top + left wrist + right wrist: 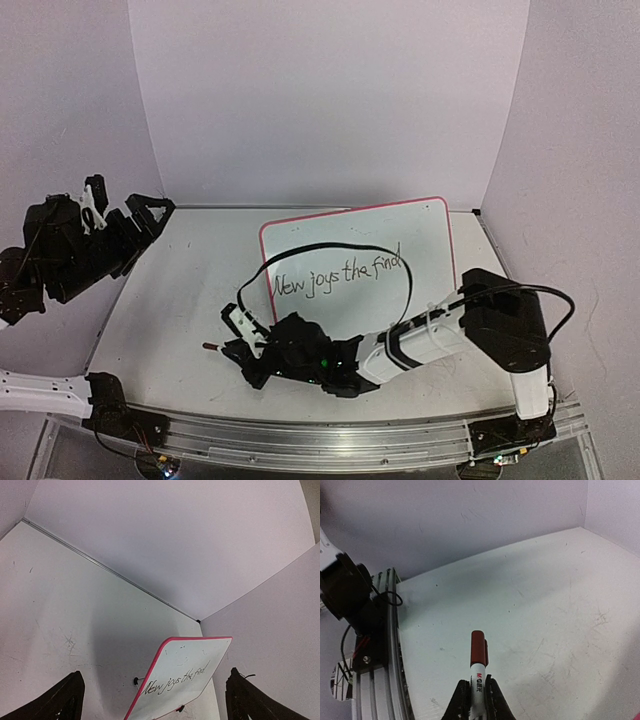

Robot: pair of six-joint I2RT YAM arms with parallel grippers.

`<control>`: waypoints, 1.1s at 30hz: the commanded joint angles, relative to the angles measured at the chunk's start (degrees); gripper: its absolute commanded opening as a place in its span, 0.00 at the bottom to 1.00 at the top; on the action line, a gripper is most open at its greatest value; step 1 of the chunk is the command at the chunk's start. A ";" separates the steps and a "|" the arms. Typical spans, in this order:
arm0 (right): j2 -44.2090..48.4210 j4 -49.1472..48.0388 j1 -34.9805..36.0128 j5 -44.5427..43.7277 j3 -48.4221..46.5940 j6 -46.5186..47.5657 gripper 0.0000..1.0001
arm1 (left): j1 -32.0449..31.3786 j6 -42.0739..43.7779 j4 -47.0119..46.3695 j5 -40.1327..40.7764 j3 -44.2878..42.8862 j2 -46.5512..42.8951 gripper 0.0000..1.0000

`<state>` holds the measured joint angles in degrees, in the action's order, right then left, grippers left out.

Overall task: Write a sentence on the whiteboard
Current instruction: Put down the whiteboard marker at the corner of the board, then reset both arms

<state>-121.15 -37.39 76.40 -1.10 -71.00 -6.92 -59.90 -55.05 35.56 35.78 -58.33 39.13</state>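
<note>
The whiteboard [360, 232] stands propped up at the back right of the table, white with a red-pink rim. One line of dark handwriting, the sentence [337, 277], reads "New joys the find". My right gripper [238, 347] is low over the table, left of the board's near corner, and is shut on a white marker [477, 647] with a red cap that points out past the fingertips. My left gripper [155, 215] hangs open and empty above the far left of the table. In its wrist view, the whiteboard [195, 652] and sentence [175, 680] show between the left gripper's [155, 671] fingers.
A black cable [330, 247] loops over the whiteboard above the writing. An aluminium rail [330, 440] runs along the near table edge and also appears as the rail [380, 680] beside the left arm's base [345, 590]. Lilac walls close in the back and sides.
</note>
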 commanded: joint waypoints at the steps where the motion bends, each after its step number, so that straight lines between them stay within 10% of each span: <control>1: -5.80 7.01 0.36 -6.03 -7.48 -0.12 0.07 | -0.12 1.62 0.94 -0.10 -1.71 1.74 0.99; 8: -8.25 11.05 0.86 -9.38 -8.75 -0.13 0.17 | -0.16 2.53 0.74 -0.80 -2.92 6.21 0.99; 14: -1.98 11.59 0.86 -10.59 -6.38 -0.47 0.45 | -0.12 3.80 0.74 -1.36 -4.82 8.71 1.00; 33: 64.70 36.98 -2.46 -46.21 11.51 -3.41 0.98 | -0.12 11.42 -5.78 1.05 -11.96 17.21 0.99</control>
<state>-65.65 -10.39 74.57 -34.01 -61.78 -9.07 -59.94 -47.72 34.79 35.29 -66.70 54.99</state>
